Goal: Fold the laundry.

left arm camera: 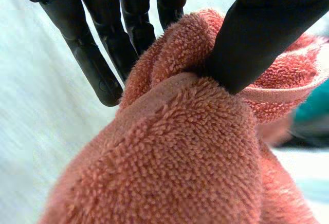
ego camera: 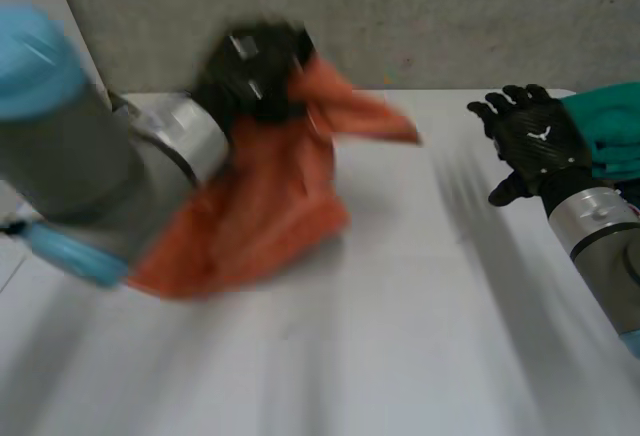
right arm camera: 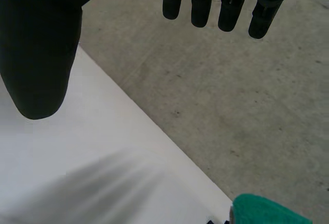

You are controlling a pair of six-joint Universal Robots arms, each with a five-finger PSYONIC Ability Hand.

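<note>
So where is the orange terry towel (ego camera: 262, 196) right now?

Up off the white table (ego camera: 400, 336), on the left side toward the far edge. It hangs from the left hand (ego camera: 255, 71), with a loose flap sticking out to the right and the bulk drooping down and to the left, in front of the left arm (ego camera: 110, 171).

Does the low end touch the table?

Cannot tell from the head view.

And how does the hand have it?

Pinched. In the left wrist view the thumb (left arm camera: 257, 34) digs into a bunched fold near a hemmed edge, and the straight fingers (left arm camera: 100, 62) stand on the other side of that fold, their tips just past the pile. The rest of the towel bulges beneath the palm.

What about the right hand (ego camera: 535, 141)?

It hovers over the far right of the table, well apart from the towel. Its fingers (right arm camera: 205, 3) are spread and loosely straight, the thumb (right arm camera: 38, 54) is out to one side, and nothing lies between them.

Anything near it?

A teal cloth (ego camera: 612, 128), just beside it on the right; whether they touch I cannot say. A grey wall panel (ego camera: 420, 16) runs behind the table's far edge.
</note>
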